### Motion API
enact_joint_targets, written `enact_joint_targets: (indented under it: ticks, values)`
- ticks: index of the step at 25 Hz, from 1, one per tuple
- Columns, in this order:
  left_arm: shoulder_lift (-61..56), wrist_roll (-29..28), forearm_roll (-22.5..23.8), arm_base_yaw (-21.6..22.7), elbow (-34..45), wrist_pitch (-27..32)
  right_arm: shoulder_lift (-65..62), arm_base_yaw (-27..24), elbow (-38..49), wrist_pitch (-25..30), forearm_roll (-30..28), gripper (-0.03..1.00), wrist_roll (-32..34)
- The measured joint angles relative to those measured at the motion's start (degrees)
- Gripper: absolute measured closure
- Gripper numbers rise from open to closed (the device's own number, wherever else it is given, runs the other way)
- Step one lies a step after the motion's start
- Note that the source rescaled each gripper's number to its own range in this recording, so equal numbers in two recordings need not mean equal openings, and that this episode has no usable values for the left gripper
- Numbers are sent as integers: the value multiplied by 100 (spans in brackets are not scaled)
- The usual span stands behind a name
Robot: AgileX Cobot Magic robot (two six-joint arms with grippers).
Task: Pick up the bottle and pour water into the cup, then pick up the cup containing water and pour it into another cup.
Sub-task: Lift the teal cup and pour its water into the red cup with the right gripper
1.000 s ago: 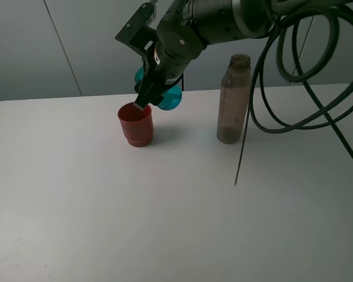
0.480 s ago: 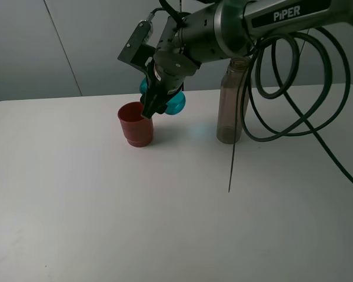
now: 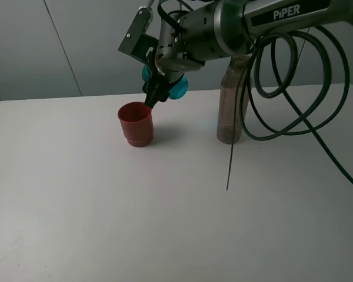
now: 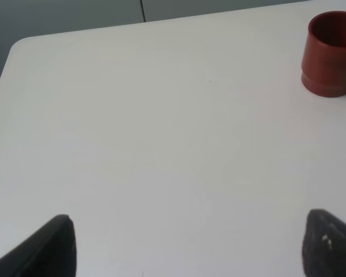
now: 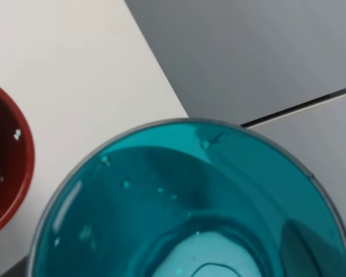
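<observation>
My right gripper point(image 3: 155, 94) has its jaws clamped on the teal cup point(image 3: 175, 88), which I hold tipped in the air just above and behind the red cup point(image 3: 135, 124); through the right wrist camera I look straight into the teal cup's mouth point(image 5: 190, 208), with droplets on its inner wall and the red cup's rim point(image 5: 8, 167) just beside it. The bottle point(image 3: 232, 100) stands upright on the white table point(image 3: 165, 211), off to the side of those jaws and apart from both cups. My left gripper point(image 4: 187, 245) hangs with its jaws apart and nothing between them, and the red cup point(image 4: 330, 55) sits well ahead of them, off to one side.
</observation>
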Motion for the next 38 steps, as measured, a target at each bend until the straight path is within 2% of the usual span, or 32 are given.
enact_joint_targets:
  ticks: [4, 8, 17, 29, 38]
  values:
    - [0, 0, 0, 0, 0, 0, 0, 0, 0, -26, -756, 85, 508]
    - [0, 0, 0, 0, 0, 0, 21, 62, 0, -106, -1242, 85, 766]
    - [0, 0, 0, 0, 0, 0, 316, 105, 0, -157, -1767, 85, 830]
    - [0, 0, 0, 0, 0, 0, 316, 105, 0, -130, -3084, 85, 1286]
    - [0, 34, 0, 0, 0, 0, 316, 105, 0, -18, -3691, 85, 1321]
